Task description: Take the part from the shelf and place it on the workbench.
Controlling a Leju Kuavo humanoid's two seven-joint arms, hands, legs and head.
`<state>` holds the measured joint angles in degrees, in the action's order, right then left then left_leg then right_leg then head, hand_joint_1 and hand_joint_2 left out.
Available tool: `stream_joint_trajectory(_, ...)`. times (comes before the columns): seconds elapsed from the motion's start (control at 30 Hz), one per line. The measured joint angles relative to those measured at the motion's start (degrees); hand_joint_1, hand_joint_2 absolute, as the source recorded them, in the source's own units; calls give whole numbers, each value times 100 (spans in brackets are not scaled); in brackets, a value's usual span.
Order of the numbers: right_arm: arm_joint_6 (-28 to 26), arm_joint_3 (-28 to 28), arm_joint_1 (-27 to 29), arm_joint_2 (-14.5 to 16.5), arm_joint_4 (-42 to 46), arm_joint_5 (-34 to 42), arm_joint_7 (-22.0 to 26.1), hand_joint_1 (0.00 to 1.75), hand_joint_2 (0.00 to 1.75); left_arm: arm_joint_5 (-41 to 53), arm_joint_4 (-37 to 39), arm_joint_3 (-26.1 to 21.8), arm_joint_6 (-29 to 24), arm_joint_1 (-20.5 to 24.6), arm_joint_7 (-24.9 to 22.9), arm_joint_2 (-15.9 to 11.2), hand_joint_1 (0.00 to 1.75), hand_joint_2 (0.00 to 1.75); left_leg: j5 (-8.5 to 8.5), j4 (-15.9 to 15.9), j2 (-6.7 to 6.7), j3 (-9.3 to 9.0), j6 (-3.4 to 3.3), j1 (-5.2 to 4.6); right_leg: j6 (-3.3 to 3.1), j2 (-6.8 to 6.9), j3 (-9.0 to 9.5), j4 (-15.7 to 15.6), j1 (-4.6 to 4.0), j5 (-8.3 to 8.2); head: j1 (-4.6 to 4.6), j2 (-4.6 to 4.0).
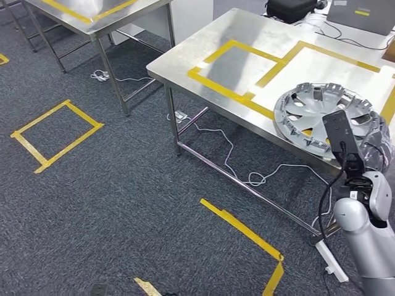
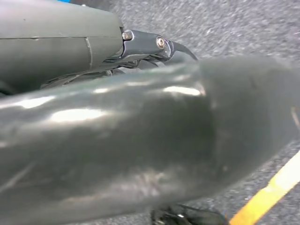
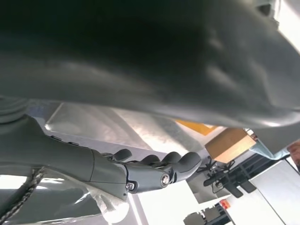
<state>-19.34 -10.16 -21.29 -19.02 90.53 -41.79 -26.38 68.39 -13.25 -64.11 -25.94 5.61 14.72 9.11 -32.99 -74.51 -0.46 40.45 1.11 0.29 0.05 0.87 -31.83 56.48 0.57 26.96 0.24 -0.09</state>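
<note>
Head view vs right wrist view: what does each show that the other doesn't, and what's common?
Head view alone: the silver hubcap's spoked face lying at the workbench's near edge, carpet with yellow tape squares, and cables under the bench. Right wrist view alone: the right hand's fingers, curled beneath a dark blurred surface, and a cardboard box beyond. Both: the steel workbench top with yellow tape.

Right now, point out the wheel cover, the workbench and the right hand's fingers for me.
wheel cover (image 1: pixel 307 111): head view, on a silver spoke left of centre.
workbench (image 1: pixel 219 37): head view, bare steel top near the far left corner.
right hand's fingers (image 3: pixel 176 161): right wrist view, on a dark curled finger.
</note>
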Motion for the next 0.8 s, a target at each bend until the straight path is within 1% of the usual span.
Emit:
stream_joint_trajectory(0.03,1,-4,-1,0,-9,-7,0,0,0,0,0,-1,0,1,-2,0,0,0,124,128,0,-177,-2,4,11,1,-88,16,-1,-54,0,0)
stream_joint_trajectory(0.07,2,-7,-3,0,-13,-13,0,0,0,0,0,-1,0,2,-3,0,0,0,256,442,-2,-437,-14,7,27,1,-163,33,-1,-101,-1,0)
stream_joint_trajectory(0.1,1,-8,-7,0,-15,-17,0,0,0,0,0,-2,0,6,-5,-1,0,0,325,862,-9,-744,-37,5,48,1,-226,51,-5,-142,-1,0)
stream_joint_trajectory(0.13,1,-9,-19,0,-17,-24,0,0,0,0,0,-2,-1,13,-5,-1,0,0,342,1267,-17,-1013,-70,-2,77,2,-274,67,-9,-185,3,0)
stream_joint_trajectory(0.17,0,-10,-34,1,-22,-30,0,0,0,0,0,-3,-3,18,-5,-1,0,0,323,1546,-25,-1181,-106,-14,112,4,-307,75,-10,-231,4,0)
stream_joint_trajectory(0.2,-1,-13,-49,3,-30,-38,0,0,0,0,0,-4,-6,24,-5,-1,0,0,301,1697,-32,-1255,-148,-33,152,6,-332,74,-5,-280,6,0)
stream_joint_trajectory(0.27,-5,-24,-66,6,-52,-55,0,0,0,0,0,-8,-15,26,-4,3,0,0,365,1755,-24,-1202,-243,-51,230,10,-379,63,16,-346,5,0)
stream_joint_trajectory(0.3,-17,-31,-68,7,-64,-68,0,0,0,-1,-1,-10,-7,26,6,2,0,0,416,1772,-16,-1163,-294,-51,258,3,-433,102,26,-289,10,0)
stream_joint_trajectory(0.33,-37,-36,-68,7,-75,-84,0,0,0,-1,-1,-11,14,26,26,-2,0,0,474,1793,-8,-1110,-344,-44,276,-9,-514,224,31,-145,14,0)
stream_joint_trajectory(0.37,-68,-39,-69,7,-84,-109,0,0,0,-5,-1,-12,52,28,55,-5,0,0,538,1806,0,-1047,-382,-41,287,-25,-629,470,36,85,18,1)
stream_joint_trajectory(0.4,-108,-40,-68,7,-95,-139,0,0,0,-10,-1,-13,101,29,90,-12,0,0,597,1803,1,-972,-406,-50,296,-43,-758,819,36,348,22,1)
stream_joint_trajectory(0.43,-146,-42,-63,8,-105,-170,0,0,0,-14,0,-14,146,28,120,-14,0,0,657,1799,2,-891,-420,-60,304,-54,-873,1205,35,554,23,1)
stream_joint_trajectory(0.47,-183,-43,-52,8,-117,-199,0,0,0,-19,0,-16,183,24,144,-14,0,0,715,1795,2,-813,-423,-70,310,-61,-947,1524,34,657,22,1)
stream_joint_trajectory(0.5,-213,-44,-39,9,-129,-221,0,0,0,-19,0,-17,203,18,161,-13,0,0,768,1790,2,-740,-421,-77,310,-65,-933,1673,33,631,22,0)
stream_joint_trajectory(0.53,-238,-44,-26,9,-138,-239,0,0,44,-20,0,-19,213,11,170,-12,0,0,815,1785,2,-675,-414,-81,305,-65,-807,1605,32,509,22,0)
stream_joint_trajectory(0.57,-256,-44,-19,9,-144,-251,0,0,87,-20,0,-21,215,5,175,-12,0,0,857,1779,-2,-622,-401,-83,294,-65,-571,1331,32,360,21,0)
stream_joint_trajectory(0.6,-269,-44,-22,9,-147,-255,0,0,131,-20,0,-22,216,2,179,-13,0,0,895,1773,-15,-578,-379,-84,276,-96,-256,914,32,275,22,0)
stream_joint_trajectory(0.63,-280,-44,-28,12,-147,-250,0,0,175,-20,0,-23,216,7,180,-12,0,0,927,1766,-27,-542,-350,-90,259,-142,51,495,31,250,19,0)
stream_joint_trajectory(0.67,-294,-42,-34,15,-145,-240,0,0,175,-19,0,-24,216,13,181,-11,0,0,962,1758,-42,-515,-318,-96,242,-180,276,173,26,274,19,0)
stream_joint_trajectory(0.7,-310,-39,-33,19,-143,-230,0,0,175,-19,0,-26,216,19,182,-10,0,0,997,1753,-56,-494,-284,-100,223,-212,402,-17,18,320,16,0)
stream_joint_trajectory(0.73,-327,-36,-21,25,-141,-222,0,0,175,-18,0,-27,216,21,184,-9,0,0,1032,1752,-66,-477,-251,-104,200,-206,431,-75,9,325,15,0)
stream_joint_trajectory(0.77,-342,-33,-8,31,-139,-220,0,0,175,-18,0,-29,216,17,185,-11,0,0,1055,1745,-80,-462,-220,-99,162,-171,418,-89,11,306,16,0)
stream_joint_trajectory(0.8,-351,-33,5,37,-137,-219,0,0,175,-17,0,-31,216,11,186,-14,0,0,1035,1714,-81,-440,-186,-93,119,-134,403,-96,17,279,11,0)
